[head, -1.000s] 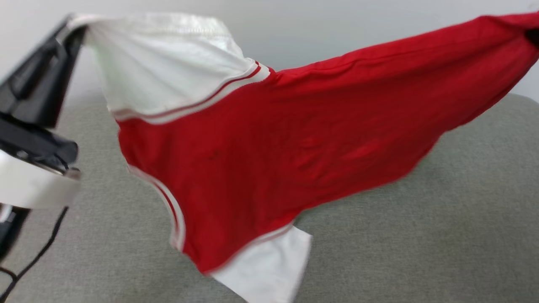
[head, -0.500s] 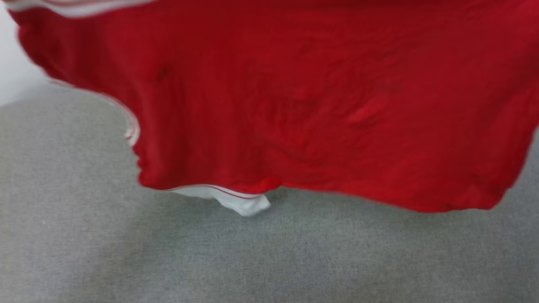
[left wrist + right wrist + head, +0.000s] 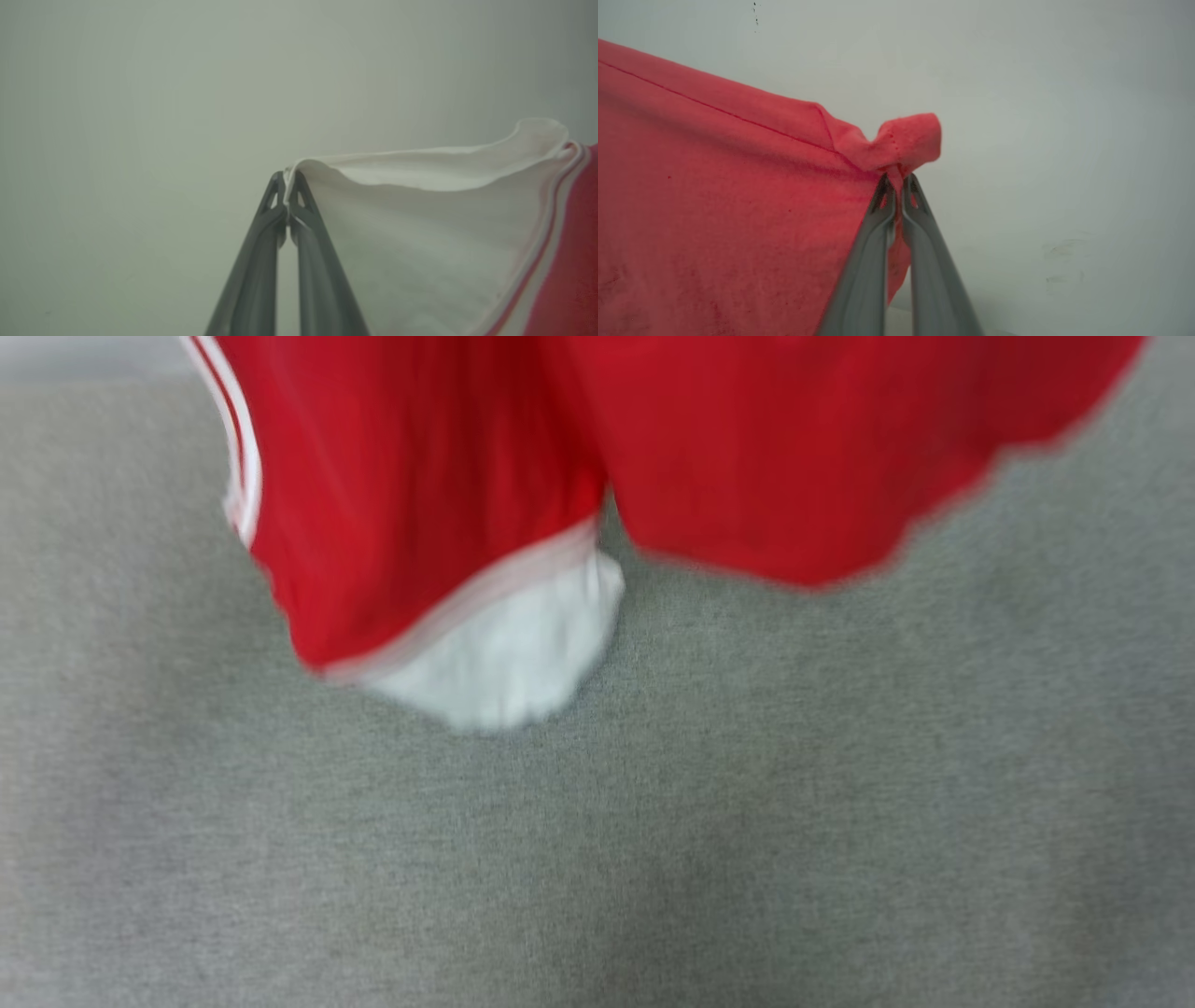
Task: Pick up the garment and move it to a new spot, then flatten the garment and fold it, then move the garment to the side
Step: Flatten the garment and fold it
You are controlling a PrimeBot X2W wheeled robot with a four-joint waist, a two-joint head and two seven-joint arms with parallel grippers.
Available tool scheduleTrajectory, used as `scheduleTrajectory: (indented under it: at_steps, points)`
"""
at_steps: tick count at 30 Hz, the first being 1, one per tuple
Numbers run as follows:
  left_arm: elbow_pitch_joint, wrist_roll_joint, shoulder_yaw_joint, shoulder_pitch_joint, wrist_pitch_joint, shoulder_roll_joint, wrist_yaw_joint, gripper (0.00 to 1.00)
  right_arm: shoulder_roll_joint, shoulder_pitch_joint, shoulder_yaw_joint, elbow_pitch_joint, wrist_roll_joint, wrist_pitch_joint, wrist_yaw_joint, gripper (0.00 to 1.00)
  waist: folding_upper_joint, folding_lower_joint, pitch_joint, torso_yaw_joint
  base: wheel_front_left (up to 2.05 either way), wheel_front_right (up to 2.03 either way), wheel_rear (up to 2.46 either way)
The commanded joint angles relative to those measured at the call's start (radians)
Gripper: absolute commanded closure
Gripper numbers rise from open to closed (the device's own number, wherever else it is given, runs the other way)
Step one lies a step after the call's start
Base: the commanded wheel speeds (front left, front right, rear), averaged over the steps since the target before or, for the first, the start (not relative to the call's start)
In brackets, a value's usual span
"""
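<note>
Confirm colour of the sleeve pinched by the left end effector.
White sleeve, with red-and-white striped trim at its seam; clearest in the left wrist view.

Long dark-grey tapered fingers (image 3: 256, 270)

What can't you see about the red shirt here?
- Head view: the shirt top is cut off by the upper edge; blur hides any print.
- Head view: blur hides whether the sleeve touches the grey surface.
- Wrist views: the shirt runs off the frame edges beyond the left claw and right claw.
</note>
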Motion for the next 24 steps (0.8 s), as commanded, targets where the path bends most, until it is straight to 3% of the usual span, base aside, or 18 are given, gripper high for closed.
scheduleTrajectory:
  at_steps: [1,9,14,19,24]
  points:
    - [0.060,0.018,-0.009,-0.069,-0.021,-0.009,-0.011,1.00,-0.009,-0.062,0.017,0.033,-0.013,-0.024,-0.001,1.00,0.0000,-0.0001,0.092,0.008,0.00,0.00,0.00]
    - [0.337,0.089,-0.081,-0.378,-0.129,-0.080,-0.041,1.00,0.037,-0.319,0.025,0.269,-0.089,-0.195,-0.001,1.00,0.0000,-0.0001,0.235,0.036,0.00,0.00,0.00]
    - [0.476,0.107,-0.120,-0.471,-0.214,-0.132,-0.047,1.00,0.048,-0.410,0.050,0.392,-0.151,-0.324,-0.001,1.00,0.0000,-0.0001,0.291,0.057,0.00,0.00,0.00]
    - [0.579,0.090,-0.160,-0.441,-0.284,-0.173,-0.051,1.00,0.061,-0.402,0.094,0.490,-0.185,-0.431,-0.001,1.00,0.0000,-0.0001,0.325,0.078,0.00,0.00,0.00]
    - [0.631,0.061,-0.193,-0.297,-0.354,-0.213,-0.051,1.00,0.075,-0.291,0.127,0.561,-0.180,-0.545,-0.001,1.00,0.0000,-0.0001,0.312,0.102,0.00,0.00,0.00]
